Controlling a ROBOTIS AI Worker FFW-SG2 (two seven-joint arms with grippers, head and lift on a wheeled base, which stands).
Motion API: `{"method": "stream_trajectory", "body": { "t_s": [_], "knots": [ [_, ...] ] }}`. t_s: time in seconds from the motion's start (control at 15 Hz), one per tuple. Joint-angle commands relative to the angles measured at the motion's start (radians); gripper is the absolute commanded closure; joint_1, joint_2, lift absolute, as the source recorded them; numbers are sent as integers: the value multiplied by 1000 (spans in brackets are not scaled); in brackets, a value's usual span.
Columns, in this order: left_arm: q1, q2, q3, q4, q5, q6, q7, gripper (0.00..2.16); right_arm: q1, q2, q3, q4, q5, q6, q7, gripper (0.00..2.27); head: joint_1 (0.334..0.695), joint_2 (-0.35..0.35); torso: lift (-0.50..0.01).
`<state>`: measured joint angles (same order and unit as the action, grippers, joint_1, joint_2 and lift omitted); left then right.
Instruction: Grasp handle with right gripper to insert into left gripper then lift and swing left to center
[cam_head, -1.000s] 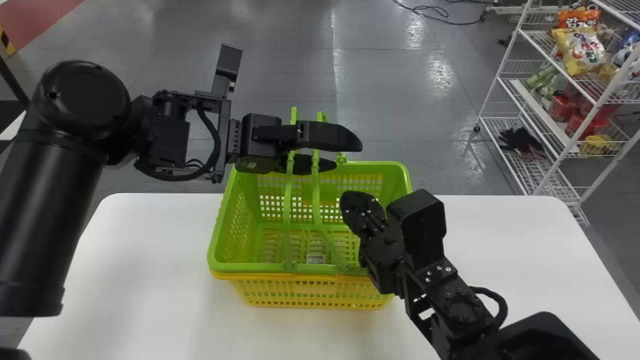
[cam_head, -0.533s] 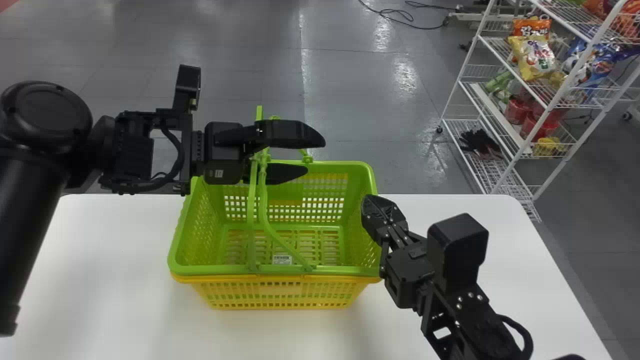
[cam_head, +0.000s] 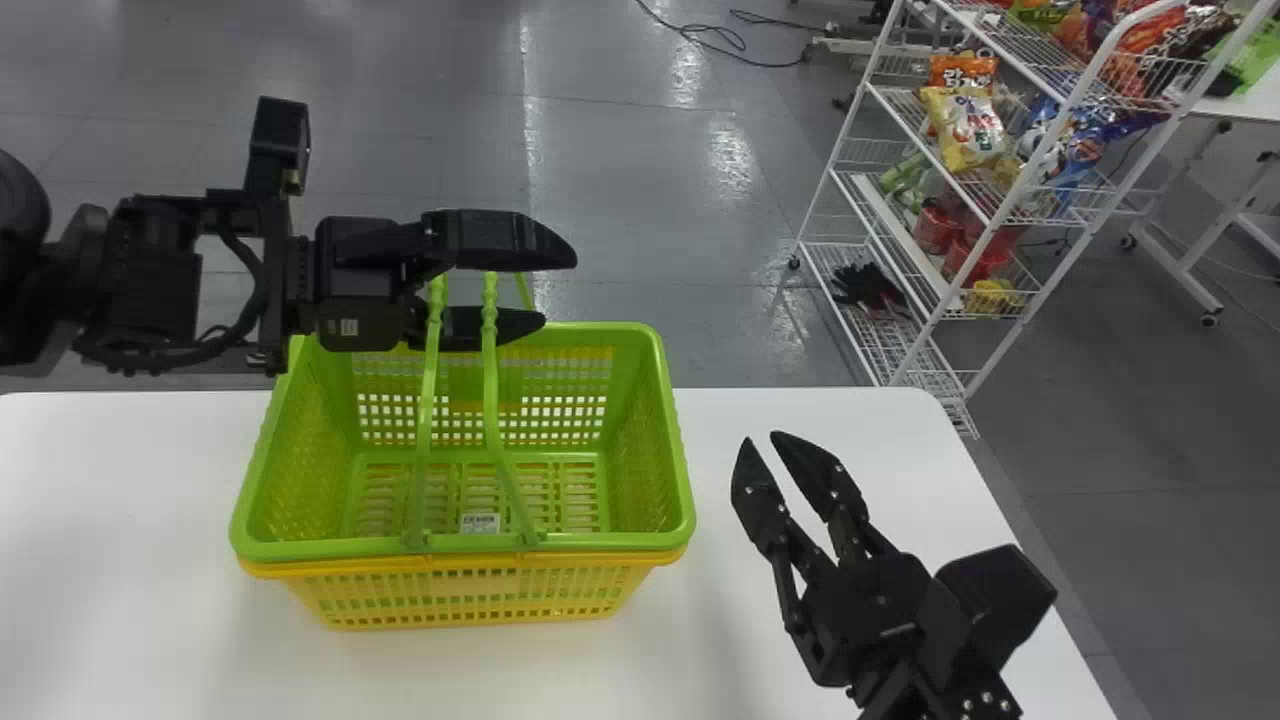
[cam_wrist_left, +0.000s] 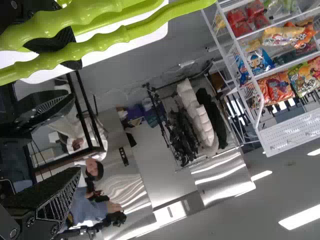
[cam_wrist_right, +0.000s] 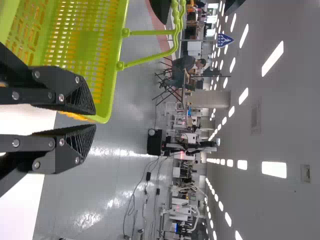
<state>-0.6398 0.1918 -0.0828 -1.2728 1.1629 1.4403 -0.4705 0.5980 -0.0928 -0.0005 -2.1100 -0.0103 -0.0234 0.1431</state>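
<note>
Two raised, slender, bright green handles (cam_head: 427, 400) rise from a green basket (cam_head: 450, 546) of open lattice, its long near rim facing the robot. A small white label (cam_head: 480, 523) lies inside the green basket, on its floor. A yellow basket (cam_head: 470, 595) is nested underneath it on the white bench (cam_head: 120, 560).

The left pincer (cam_head: 560, 290) is above the green basket's far side, coming level from its left, with the black fingers spread well apart. From the head, the handles pass behind the upper finger and in front of the lower; whether they touch, I cannot tell.

The right pincer (cam_head: 760, 440) points up and away at a slant, just right of the green basket, its fingers parted by a narrower gap and its grasp empty.
</note>
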Motion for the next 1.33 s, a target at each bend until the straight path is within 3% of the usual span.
{"method": "stream_trajectory", "body": {
  "t_s": [0.0,0.53,1.27],
  "knots": [
    [-5,-2,-2,1,30,4,7,90,28,4,-27,19,-25,-63,0,100,695,-231,-93],
    [-98,-6,-23,15,103,53,79,90,72,18,-70,67,-54,-171,1,97,695,-296,-93],
    [-321,0,-52,316,322,131,162,90,94,24,-105,111,-99,-266,26,100,688,-317,-93]
  ]
}}
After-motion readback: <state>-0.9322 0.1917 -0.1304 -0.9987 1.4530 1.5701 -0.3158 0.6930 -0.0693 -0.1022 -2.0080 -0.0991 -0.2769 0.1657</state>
